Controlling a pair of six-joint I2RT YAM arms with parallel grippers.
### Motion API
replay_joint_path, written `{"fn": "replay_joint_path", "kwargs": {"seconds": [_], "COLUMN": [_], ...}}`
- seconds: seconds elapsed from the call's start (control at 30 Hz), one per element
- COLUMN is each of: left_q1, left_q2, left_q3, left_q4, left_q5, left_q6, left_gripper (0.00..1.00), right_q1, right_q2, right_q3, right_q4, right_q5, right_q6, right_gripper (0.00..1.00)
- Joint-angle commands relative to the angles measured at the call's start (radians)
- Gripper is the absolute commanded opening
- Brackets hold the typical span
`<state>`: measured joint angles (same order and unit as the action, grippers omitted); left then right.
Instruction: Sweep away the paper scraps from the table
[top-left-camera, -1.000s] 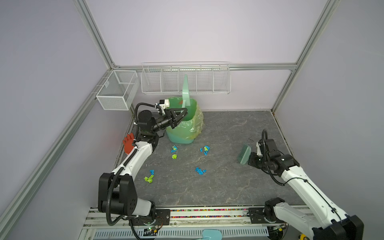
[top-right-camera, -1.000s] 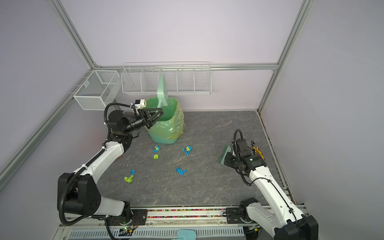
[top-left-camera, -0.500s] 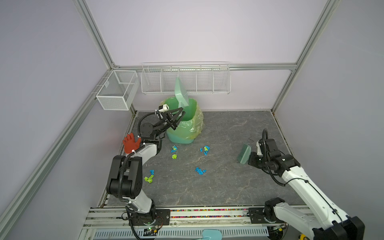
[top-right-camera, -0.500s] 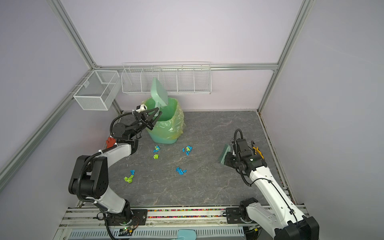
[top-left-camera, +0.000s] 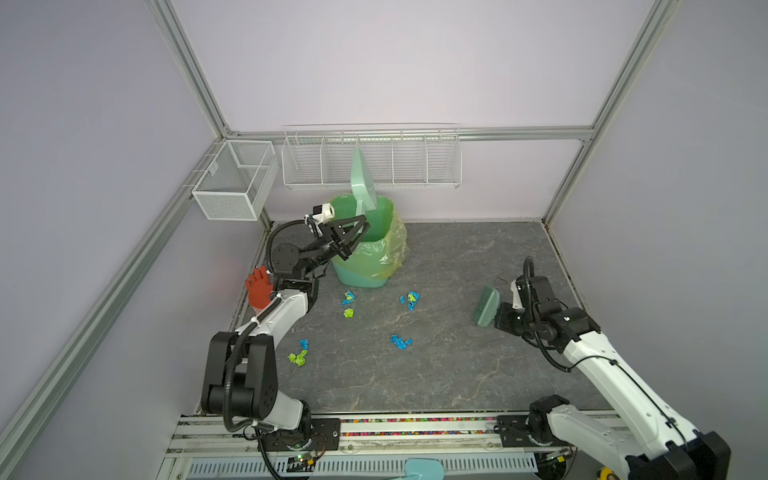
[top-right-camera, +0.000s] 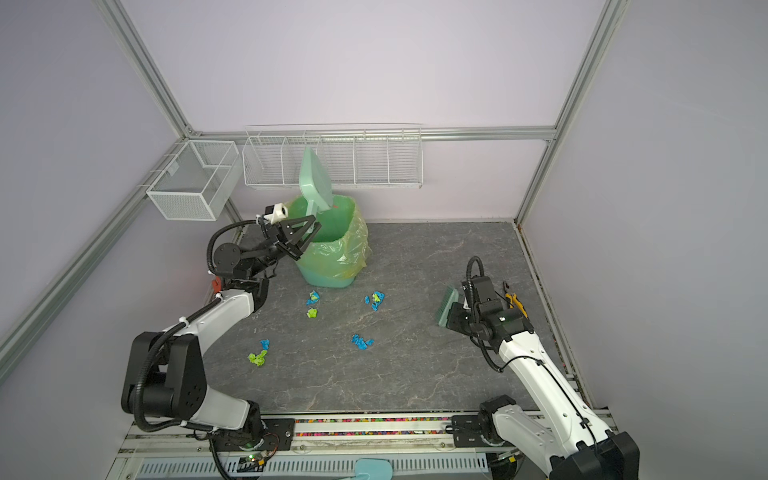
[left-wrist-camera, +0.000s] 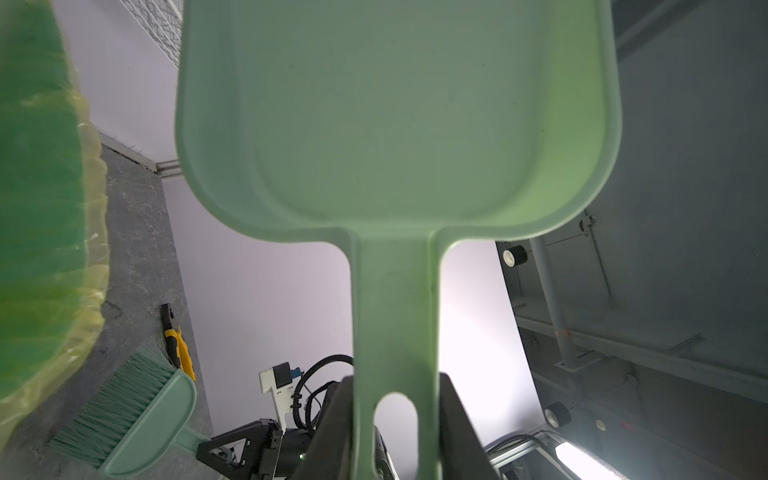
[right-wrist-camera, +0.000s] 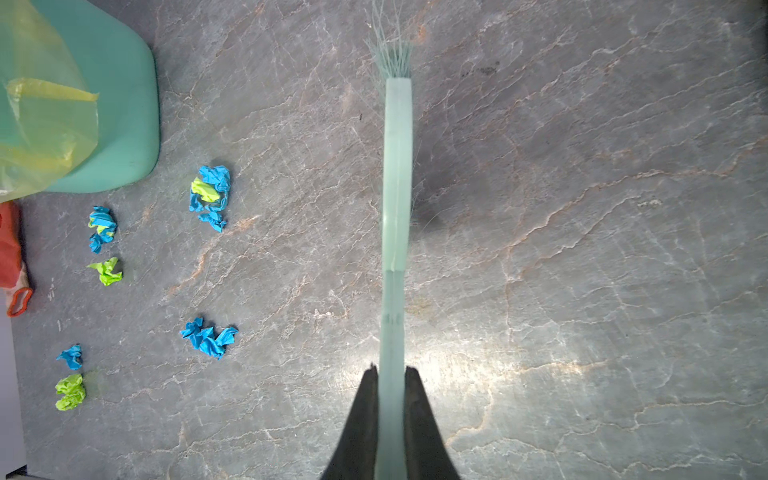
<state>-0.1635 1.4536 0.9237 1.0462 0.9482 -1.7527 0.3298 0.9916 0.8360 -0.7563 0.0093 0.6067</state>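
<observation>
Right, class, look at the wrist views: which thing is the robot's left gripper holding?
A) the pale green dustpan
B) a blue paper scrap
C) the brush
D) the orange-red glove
A: in the left wrist view the left gripper is clamped on the handle of the pale green dustpan, pan end up; the brush sits in the right gripper.
</observation>
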Motion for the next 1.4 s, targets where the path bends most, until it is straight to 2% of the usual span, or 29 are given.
{"fn": "replay_joint_path", "kwargs": {"seconds": [0.0, 0.13, 0.27, 0.33, 0.4, 0.77, 1.0, 1.13, 1.37], "left_q1": [0.004, 0.002, -0.026, -0.059, -0.094, -0.135, -0.140, -0.146, -0.153], "left_q2": [-0.089, -0.186, -0.251, -0.264, -0.271, -0.318, -0.334, -0.336, -0.334], "left_q3": [0.034, 0.114, 0.260, 0.314, 0.348, 0.330, 0.333, 0.329, 0.333], "left_q4": [-0.319, -0.798, -1.323, -1.472, -1.556, -1.657, -1.735, -1.738, -1.752], "left_q5": [0.057, 0.048, -0.076, -0.148, -0.205, -0.336, -0.415, -0.418, -0.440], "left_q6": [0.278, 0.625, 1.058, 1.185, 1.262, 1.345, 1.408, 1.411, 1.427], "left_gripper": [0.00, 0.00, 0.00, 0.00, 0.00, 0.00, 0.00, 0.00, 0.00], "right_q1": [0.026, 0.077, 0.132, 0.151, 0.174, 0.313, 0.361, 0.376, 0.400], "right_q2": [0.014, 0.044, 0.081, 0.100, 0.126, 0.287, 0.429, 0.510, 0.632], "right_q3": [0.036, 0.082, 0.123, 0.143, 0.170, 0.314, 0.402, 0.446, 0.526], "right_q4": [0.038, 0.053, 0.075, 0.087, 0.090, 0.119, 0.162, 0.200, 0.214], "right_q5": [-0.030, -0.026, -0.018, -0.020, -0.018, 0.017, -0.029, -0.086, -0.118], "right_q6": [0.017, 0.018, 0.020, 0.028, 0.037, 0.102, 0.125, 0.140, 0.164], "right_gripper": [0.07, 0.07, 0.07, 0.07, 0.07, 0.07, 0.07, 0.07, 0.07]}}
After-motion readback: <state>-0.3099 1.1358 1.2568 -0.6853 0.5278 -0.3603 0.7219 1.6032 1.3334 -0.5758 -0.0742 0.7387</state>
